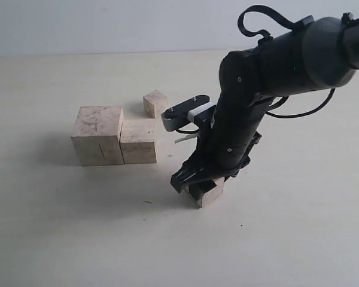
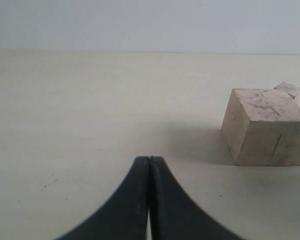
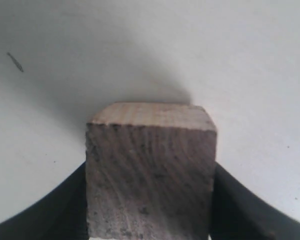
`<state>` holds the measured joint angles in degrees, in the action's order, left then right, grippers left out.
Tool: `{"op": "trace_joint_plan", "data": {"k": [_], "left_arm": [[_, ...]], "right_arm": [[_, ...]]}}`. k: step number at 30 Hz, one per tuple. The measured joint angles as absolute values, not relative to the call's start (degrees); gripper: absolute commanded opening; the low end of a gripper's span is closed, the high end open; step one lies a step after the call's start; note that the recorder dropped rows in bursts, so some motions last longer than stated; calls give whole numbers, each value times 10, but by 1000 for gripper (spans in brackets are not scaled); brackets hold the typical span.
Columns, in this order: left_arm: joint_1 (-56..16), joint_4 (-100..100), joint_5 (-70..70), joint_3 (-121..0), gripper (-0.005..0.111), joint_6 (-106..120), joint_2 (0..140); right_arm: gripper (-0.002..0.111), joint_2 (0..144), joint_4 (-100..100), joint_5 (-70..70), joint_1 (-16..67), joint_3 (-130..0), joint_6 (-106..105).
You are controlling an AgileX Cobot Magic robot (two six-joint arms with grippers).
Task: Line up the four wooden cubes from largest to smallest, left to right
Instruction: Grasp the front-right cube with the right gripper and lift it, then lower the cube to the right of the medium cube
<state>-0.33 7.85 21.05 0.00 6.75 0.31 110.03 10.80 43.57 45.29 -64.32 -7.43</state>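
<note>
My right gripper is down at the table. Its two black fingers sit flat against both sides of the third cube, so I say it is grasping that one. I cannot tell if this cube has left the table or sits on it. My left gripper is pinched tight with nothing in it, off to the side of the row. The biggest cube and the second cube are side by side and touching, with the biggest on the left. The smallest cube sits alone just behind them. I think the block I hold goes next, right beside the second cube, on its right. To do that well I should lift it only a little, keep it flat and carry it slowly over. Then I should bring it down with its front in line with the other two fronts. I must not bump the second cube, or the row will go crooked. I should let go only when the block rests flat on the table.
</note>
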Motion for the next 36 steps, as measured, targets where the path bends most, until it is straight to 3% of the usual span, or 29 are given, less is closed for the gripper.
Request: {"op": "trace_joint_plan", "data": {"k": [6,12,21,29,36], "left_arm": [[-3,79,211,0,0,68,3],[-3,79,211,0,0,68,3],[-3,79,211,0,0,68,3],[-3,79,211,0,0,68,3],[-3,79,211,0,0,68,3]], "right_arm": [[0,1063,10,527,447,-768,-90],[0,1061,-14,552,374,-860,-113],[0,1078,122,581,256,-905,-230],[0,1148,243,614,258,-905,-444],[0,1174,230,588,300,-905,-531]]}}
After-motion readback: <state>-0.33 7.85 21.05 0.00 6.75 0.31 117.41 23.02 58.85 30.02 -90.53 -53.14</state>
